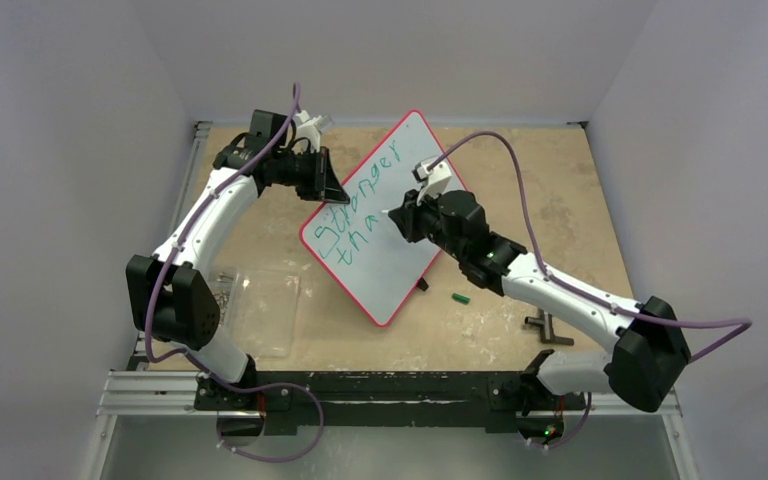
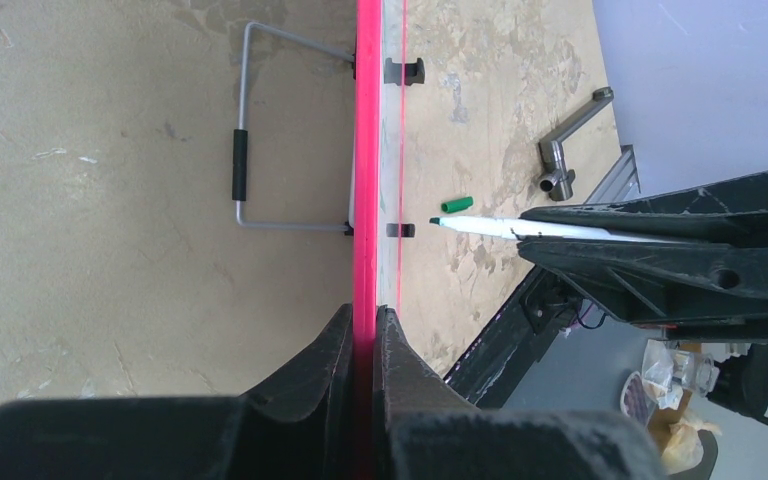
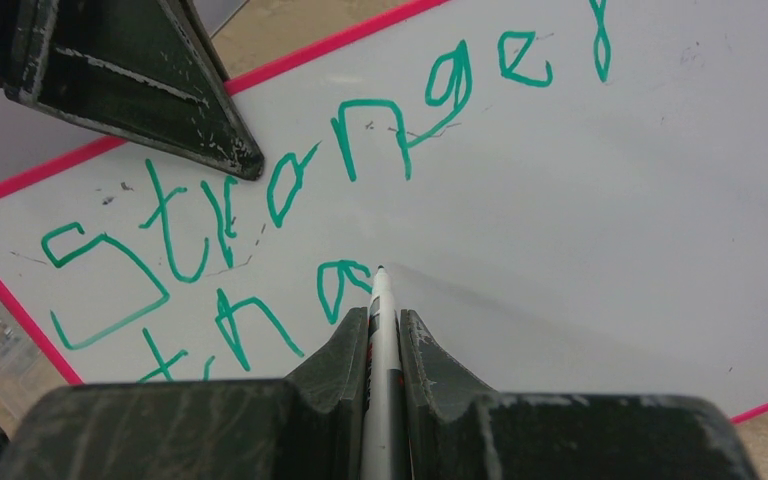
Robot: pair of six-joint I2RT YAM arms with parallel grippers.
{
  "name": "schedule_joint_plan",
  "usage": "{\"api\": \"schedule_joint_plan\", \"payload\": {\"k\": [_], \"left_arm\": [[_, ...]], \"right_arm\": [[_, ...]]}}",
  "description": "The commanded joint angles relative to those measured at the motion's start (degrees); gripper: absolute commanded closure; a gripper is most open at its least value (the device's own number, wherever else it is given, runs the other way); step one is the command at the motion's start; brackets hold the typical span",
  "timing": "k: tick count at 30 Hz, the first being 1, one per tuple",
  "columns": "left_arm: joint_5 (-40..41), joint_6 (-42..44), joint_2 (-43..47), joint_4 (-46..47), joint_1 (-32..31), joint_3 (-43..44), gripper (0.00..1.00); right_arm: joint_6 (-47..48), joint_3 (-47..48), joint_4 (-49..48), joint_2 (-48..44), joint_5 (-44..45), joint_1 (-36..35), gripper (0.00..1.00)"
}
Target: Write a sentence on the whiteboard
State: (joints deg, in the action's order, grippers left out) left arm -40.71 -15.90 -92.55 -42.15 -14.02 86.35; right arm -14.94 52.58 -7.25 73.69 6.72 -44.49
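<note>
The whiteboard (image 1: 415,160), white with a red rim, stands tilted in the middle of the table. Green letters of the sentence (image 3: 290,180) read "Stronger", with "tha" (image 3: 250,320) below. My left gripper (image 1: 335,192) is shut on the board's upper left rim; in the left wrist view the red rim (image 2: 366,150) runs edge-on between my left gripper's (image 2: 366,315) fingers. My right gripper (image 3: 384,318) is shut on a white marker (image 3: 381,330), whose tip is just off the board beside the "a". The marker (image 2: 520,228) also shows in the left wrist view.
A green marker cap (image 1: 461,298) lies on the table right of the board. A dark metal tool (image 1: 545,328) lies near the right arm's base. A clear plastic sheet (image 1: 265,310) lies at the front left. The board's wire stand (image 2: 242,150) shows behind it.
</note>
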Motion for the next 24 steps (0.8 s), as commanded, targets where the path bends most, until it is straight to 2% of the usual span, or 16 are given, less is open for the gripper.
{"api": "schedule_joint_plan", "payload": {"k": [1, 24], "left_arm": [[1.7, -0.1, 3.1, 1.9, 0.2, 0.4, 1.00], [1.5, -0.1, 3.1, 1.9, 0.1, 0.4, 1.00]], "right_arm": [[1.1, 4.0, -1.6, 0.0, 1.0, 0.9, 1.00], [0.0, 6.6, -4.2, 5.8, -3.1, 2.2, 1.00]]}}
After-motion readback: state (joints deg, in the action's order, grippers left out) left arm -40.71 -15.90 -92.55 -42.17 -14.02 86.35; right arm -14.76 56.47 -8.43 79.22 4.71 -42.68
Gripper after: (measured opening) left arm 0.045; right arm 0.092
